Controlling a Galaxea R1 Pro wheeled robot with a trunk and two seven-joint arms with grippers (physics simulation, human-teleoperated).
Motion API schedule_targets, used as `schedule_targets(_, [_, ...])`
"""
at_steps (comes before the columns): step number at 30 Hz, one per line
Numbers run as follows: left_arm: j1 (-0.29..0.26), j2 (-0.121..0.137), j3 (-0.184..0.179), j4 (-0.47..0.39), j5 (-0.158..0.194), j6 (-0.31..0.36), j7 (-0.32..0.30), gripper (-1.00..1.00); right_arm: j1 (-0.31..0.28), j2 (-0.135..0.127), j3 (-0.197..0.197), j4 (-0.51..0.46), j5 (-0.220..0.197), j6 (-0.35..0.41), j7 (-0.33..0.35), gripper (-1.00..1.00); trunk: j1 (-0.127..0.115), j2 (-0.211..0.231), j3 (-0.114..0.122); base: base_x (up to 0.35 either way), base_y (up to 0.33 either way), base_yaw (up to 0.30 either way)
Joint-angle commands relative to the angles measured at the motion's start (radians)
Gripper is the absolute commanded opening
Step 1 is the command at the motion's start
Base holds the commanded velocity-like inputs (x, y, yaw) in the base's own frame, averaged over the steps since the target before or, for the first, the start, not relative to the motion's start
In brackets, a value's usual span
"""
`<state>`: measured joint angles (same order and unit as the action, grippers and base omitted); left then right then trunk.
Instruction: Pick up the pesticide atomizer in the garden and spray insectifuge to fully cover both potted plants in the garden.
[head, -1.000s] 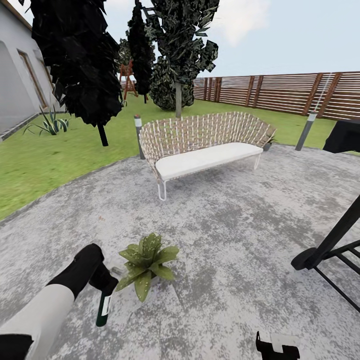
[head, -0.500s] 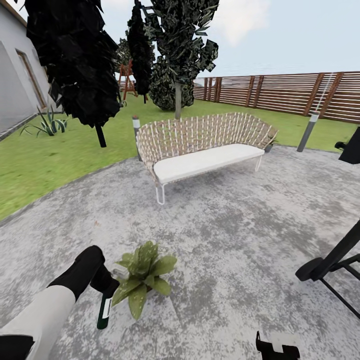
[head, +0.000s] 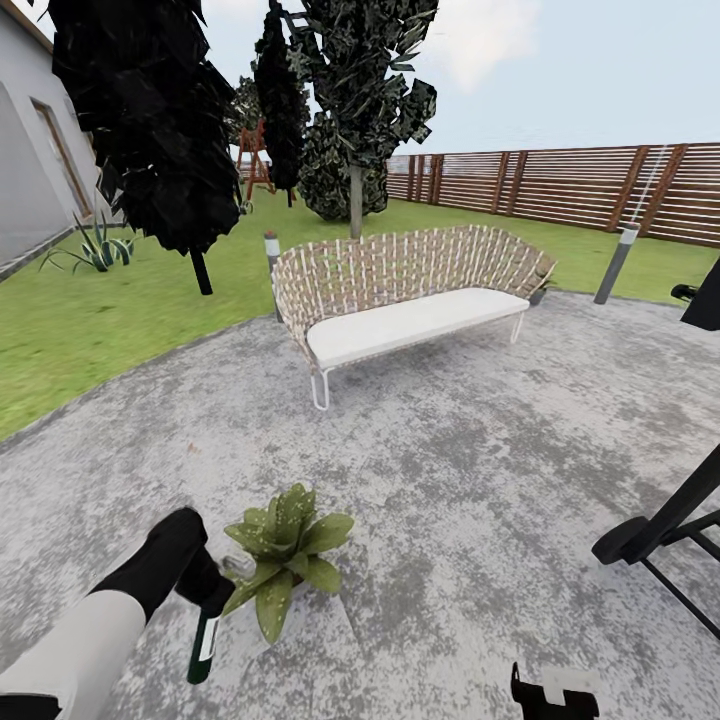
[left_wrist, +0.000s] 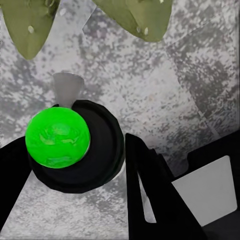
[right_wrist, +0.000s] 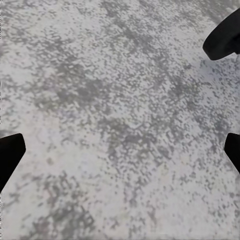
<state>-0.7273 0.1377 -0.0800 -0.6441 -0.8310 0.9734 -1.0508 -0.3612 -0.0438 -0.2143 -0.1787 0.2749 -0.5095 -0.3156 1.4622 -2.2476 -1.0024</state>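
While parked on the round grey stone patio (head: 470, 480), facing the woven wicker bench with a white cushion (head: 400, 290) — likely to spray the low speckled green potted plant (head: 285, 550). Left hand (head: 212, 590) clenched on the slim dark green pesticide atomizer with a white label (head: 203, 645), held just beside the leaves, bottle hanging downward, pale nozzle toward the plant in the left wrist view — apparently set up for spraying. Right hand (right_wrist: 120, 95) spread wide over bare stone, idle. Pot hidden under leaves; spray mist, if any, impossible to make out.
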Motion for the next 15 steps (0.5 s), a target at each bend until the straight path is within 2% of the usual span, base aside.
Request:
schedule_targets(1, [-0.002,0.000,-0.003,-0.003,-0.009,0.004,-0.010,-1.00,-0.001,0.001,-0.007,0.001,0.011,-0.003,-0.003,1.00,0.000,0.000,-0.001,0.000,0.000,0.000])
schedule_targets(5, [-0.004,-0.004,0.000,-0.005,-0.010,0.005,-0.009,-1.00,-0.001,0.004,-0.007,0.001,0.012,-0.003,-0.003,1.00,0.000,0.000,-0.001,-0.035,-0.027,0.000])
schedule_targets(10, [-0.004,-0.006,0.002,-0.006,-0.008,0.007,-0.007,-1.00,-0.001,0.004,-0.007,0.001,0.012,-0.003,-0.003,1.00,0.000,0.000,-0.001,-0.236,-0.184,0.020])
schedule_targets(15, [-0.005,-0.006,0.002,-0.007,-0.008,0.009,-0.005,-1.00,-0.001,0.004,-0.007,0.002,0.012,-0.003,-0.003,1.00,0.000,0.000,-0.001,-0.246,-0.192,0.231])
